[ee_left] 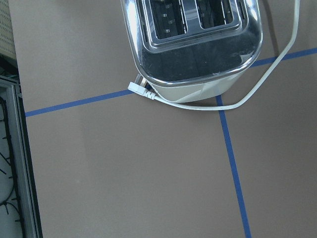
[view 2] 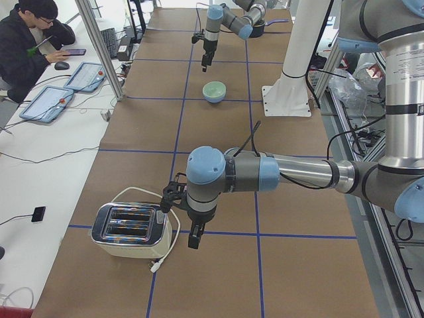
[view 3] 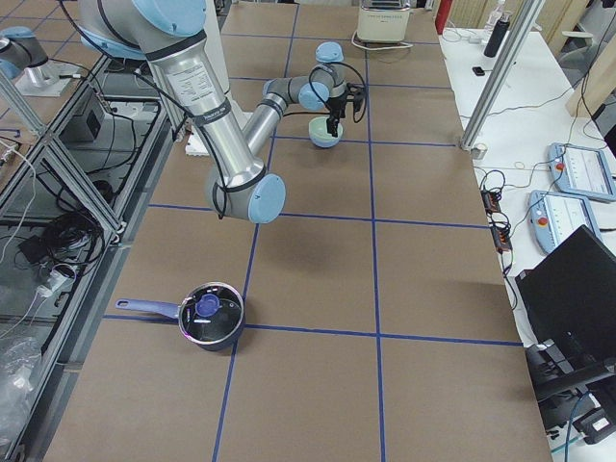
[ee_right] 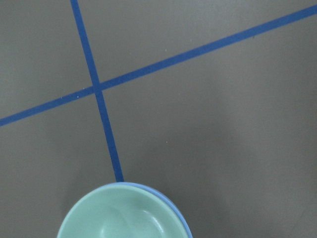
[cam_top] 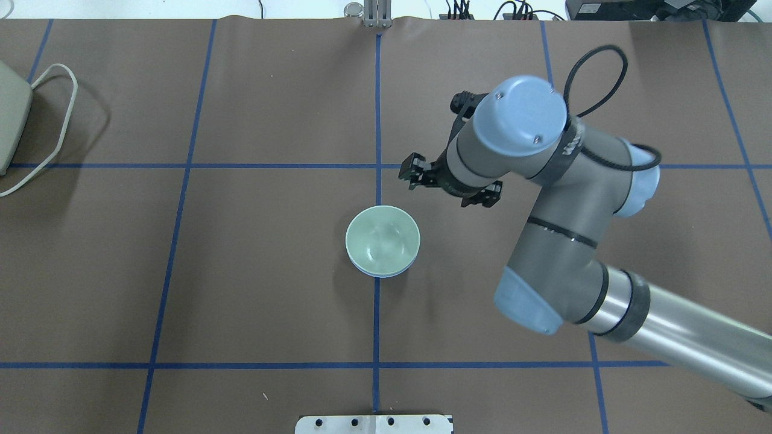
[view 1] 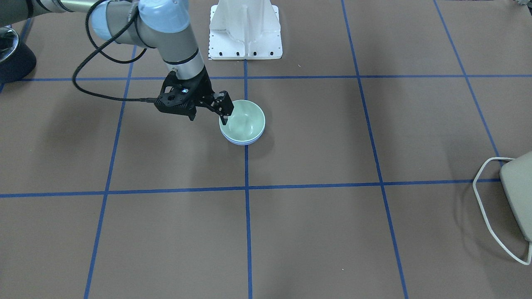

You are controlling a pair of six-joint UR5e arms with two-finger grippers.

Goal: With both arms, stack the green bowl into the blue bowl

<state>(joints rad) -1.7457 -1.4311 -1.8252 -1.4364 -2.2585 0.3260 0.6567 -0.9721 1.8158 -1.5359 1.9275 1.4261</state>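
The green bowl (view 1: 245, 119) sits nested inside the blue bowl (view 1: 243, 142), of which only a thin rim shows, near the table's middle. Both also show in the overhead view, the green bowl (cam_top: 382, 239) in the blue bowl (cam_top: 377, 274), and at the bottom of the right wrist view (ee_right: 124, 215). My right gripper (view 1: 208, 119) hangs just beside the stack, open and empty, one fingertip (view 1: 224, 120) close to the bowls' rim. My left gripper (view 2: 193, 238) shows only in the exterior left view, next to a toaster, far from the bowls. It is open.
A silver toaster (view 2: 129, 228) with a white cord (ee_left: 257, 94) stands at the table's left end, seen also in the front view (view 1: 519, 195). A white pedestal (view 1: 245, 29) stands behind the bowls. A dark pot with a lid (view 3: 207, 316) sits at the right end.
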